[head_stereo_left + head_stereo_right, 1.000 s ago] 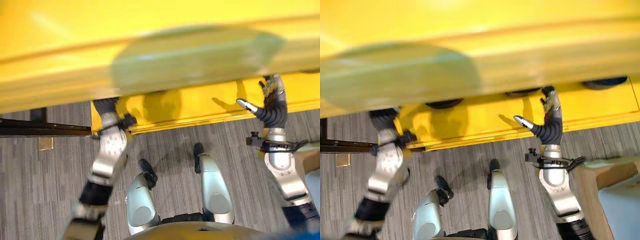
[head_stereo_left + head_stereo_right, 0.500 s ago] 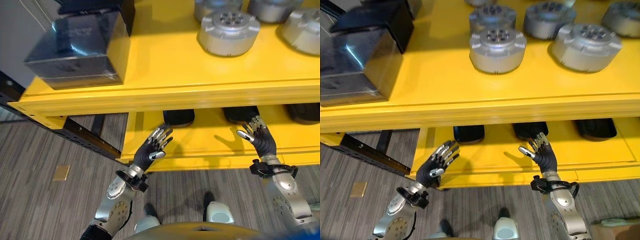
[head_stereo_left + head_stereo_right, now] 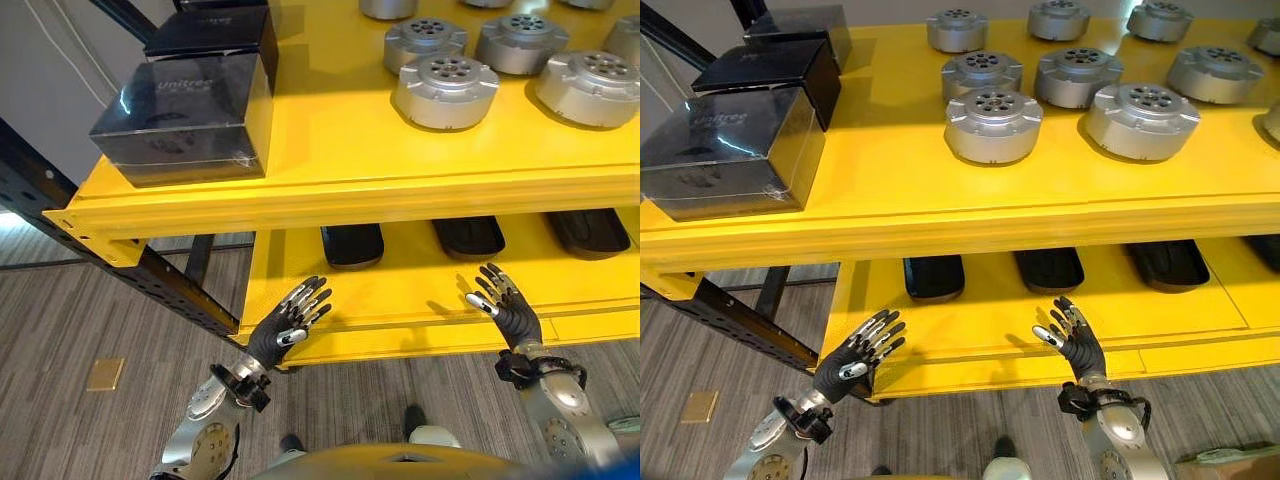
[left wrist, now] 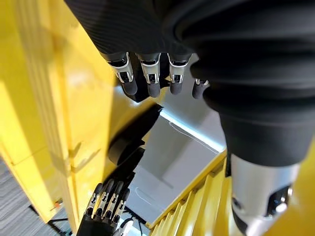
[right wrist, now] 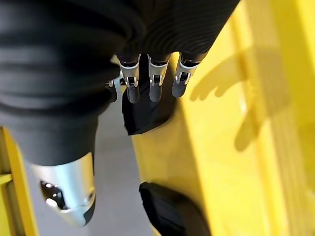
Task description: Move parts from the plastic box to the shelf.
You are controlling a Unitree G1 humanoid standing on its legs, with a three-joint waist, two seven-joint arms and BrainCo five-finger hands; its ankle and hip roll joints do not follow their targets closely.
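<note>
Hands: left hand (image 3: 285, 330) and right hand (image 3: 505, 308), fingers spread, empty, now raised before lower shelf (image 3: 400, 320) edge. Parts (image 3: 446, 89): round, grey, resting on upper shelf (image 3: 330, 190). Camera has tilted up; plastic box unseen, so a return trip likely.

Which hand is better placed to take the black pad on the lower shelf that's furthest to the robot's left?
Likely the left hand: open and empty, it hovers just below and beside that black pad. The right hand, also open, sits under the middle pad.
</note>
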